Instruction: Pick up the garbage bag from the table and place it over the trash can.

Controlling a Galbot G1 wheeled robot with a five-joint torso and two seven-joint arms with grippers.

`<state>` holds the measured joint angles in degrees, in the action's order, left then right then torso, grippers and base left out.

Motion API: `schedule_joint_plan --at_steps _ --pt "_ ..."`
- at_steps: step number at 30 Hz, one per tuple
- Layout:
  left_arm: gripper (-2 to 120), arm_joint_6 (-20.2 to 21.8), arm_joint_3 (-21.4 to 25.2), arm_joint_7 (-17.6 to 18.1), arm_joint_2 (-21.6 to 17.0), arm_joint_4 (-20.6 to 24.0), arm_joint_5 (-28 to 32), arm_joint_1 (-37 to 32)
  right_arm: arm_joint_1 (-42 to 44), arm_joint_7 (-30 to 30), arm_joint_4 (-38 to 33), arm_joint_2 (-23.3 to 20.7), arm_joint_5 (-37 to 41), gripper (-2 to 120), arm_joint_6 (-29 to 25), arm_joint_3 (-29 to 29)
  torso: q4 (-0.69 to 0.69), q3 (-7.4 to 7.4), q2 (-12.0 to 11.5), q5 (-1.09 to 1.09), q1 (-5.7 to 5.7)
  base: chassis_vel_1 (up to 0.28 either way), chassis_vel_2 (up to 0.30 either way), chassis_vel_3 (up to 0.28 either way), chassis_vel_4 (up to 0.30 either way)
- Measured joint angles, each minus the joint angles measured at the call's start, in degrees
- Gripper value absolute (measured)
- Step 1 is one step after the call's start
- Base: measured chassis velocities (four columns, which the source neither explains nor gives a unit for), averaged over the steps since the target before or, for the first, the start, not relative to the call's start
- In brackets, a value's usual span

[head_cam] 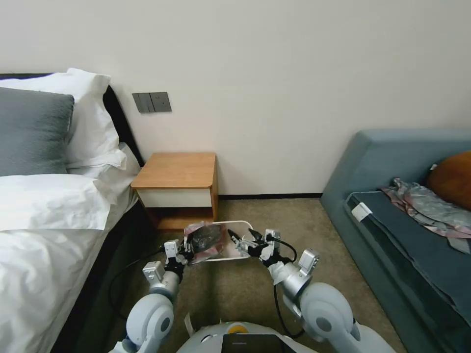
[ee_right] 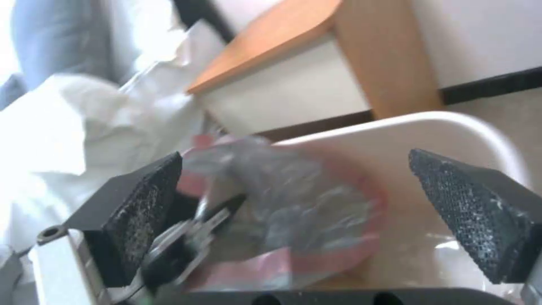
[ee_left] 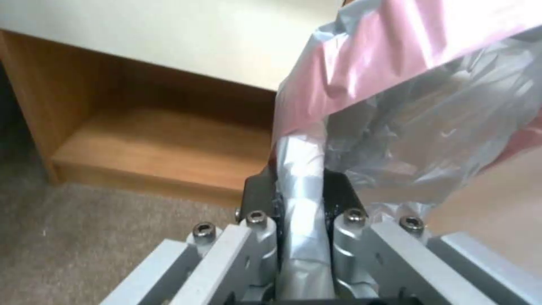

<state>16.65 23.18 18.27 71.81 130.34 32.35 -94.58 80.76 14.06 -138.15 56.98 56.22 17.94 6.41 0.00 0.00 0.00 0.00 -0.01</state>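
Carpeted bedroom floor, trash can (head_cam: 234,241) at 6 o'clock of desk (head_cam: 177,170). Left hand (head_cam: 187,248) clamped on garbage bag (head_cam: 205,239), over can's 9 o'clock rim. Right hand (head_cam: 242,239) spread apart, at 3 o'clock of bag.

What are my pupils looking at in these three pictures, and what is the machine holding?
A two-armed wheeled robot in a bedroom. The wide picture comes from its head camera; the other two come from cameras on its wrists. The left gripper is shut on the garbage bag, a crinkly grey plastic bag with a pink band, held over the trash can on the carpet. The right gripper hangs open above the can, near the bag. Behind stands the table, a wooden nightstand.
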Motion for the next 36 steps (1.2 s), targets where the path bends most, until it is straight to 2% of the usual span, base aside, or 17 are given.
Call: schedule_joint_plan --at_steps 3,8,12,15,19,36 --pt "6 -2.1 -0.1 -1.5 0.6 0.0 -2.6 -1.1 -1.7 -0.3 -0.5 -0.6 0.5 100 1.9 -2.6 -0.02 0.0 0.0 0.0 0.0 0.0 0.0 0.0 0.0" --pt "6 -3.1 -0.2 -2.4 1.5 0.1 -4.2 -2.4 -5.3 0.1 1.0 -0.4 -0.1 100 3.0 -6.4 0.0 0.0 0.0 0.0 0.0 0.0 0.0 0.0 0.0" --pt "6 -3.8 -0.2 -3.1 2.2 0.5 -5.4 -3.3 -8.8 1.8 3.2 0.5 -0.8 100 3.4 -9.7 0.0 0.0 0.0 0.0 0.0 0.0 0.0 0.0 0.0" --pt "6 -4.0 -0.2 -3.6 2.8 1.1 -6.3 -4.1 -11.9 5.3 5.6 1.5 -1.6 100 5.0 -12.1 0.0 0.0 0.0 0.0 0.0 0.0 0.0 0.0 0.0" --pt "6 -4.2 0.1 -4.2 3.3 1.8 -7.1 -4.9 -13.7 8.7 7.0 1.8 -1.5 100 6.7 -13.1 0.0 0.0 0.0 0.0 0.0 0.0 0.0 0.0 0.0" --pt "6 -4.7 0.9 -5.7 3.3 3.6 -6.5 -5.8 -19.5 7.8 14.0 4.1 -5.8 100 6.8 -17.0 0.0 0.01 0.0 0.0 0.01 0.0 0.0 0.0 0.0"
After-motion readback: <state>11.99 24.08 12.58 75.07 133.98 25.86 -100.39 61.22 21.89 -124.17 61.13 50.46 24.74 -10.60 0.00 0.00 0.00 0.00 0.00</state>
